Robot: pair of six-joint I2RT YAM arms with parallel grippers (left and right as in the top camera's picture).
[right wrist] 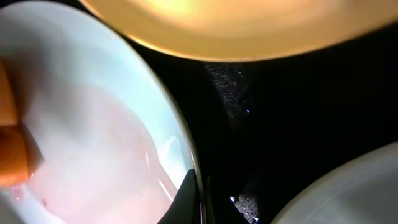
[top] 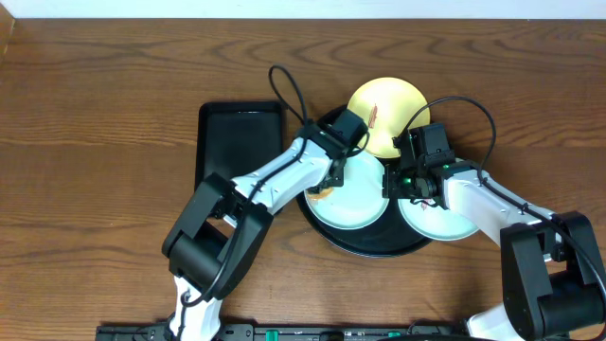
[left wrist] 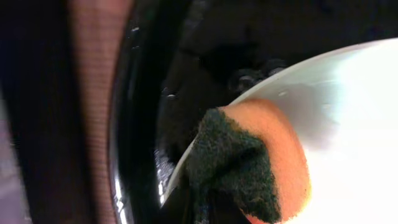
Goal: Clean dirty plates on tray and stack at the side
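Wooden table [top: 95, 95], plates [top: 352, 197] on tray [top: 365, 252]

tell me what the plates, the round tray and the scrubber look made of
Pale yellow round plate and light mint-blue round plates: probably glazed ceramic, possibly melamine; glossy with bright reflections. Large round black tray: likely plastic, smooth with a shiny rim. Orange sponge: soft foam with a coarse dark green fibrous scouring layer.

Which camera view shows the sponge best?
Left wrist: the sponge shows close, orange with a dark green face, on a mint plate. Overhead, the left arm hides most; right wrist catches an orange sliver at left.
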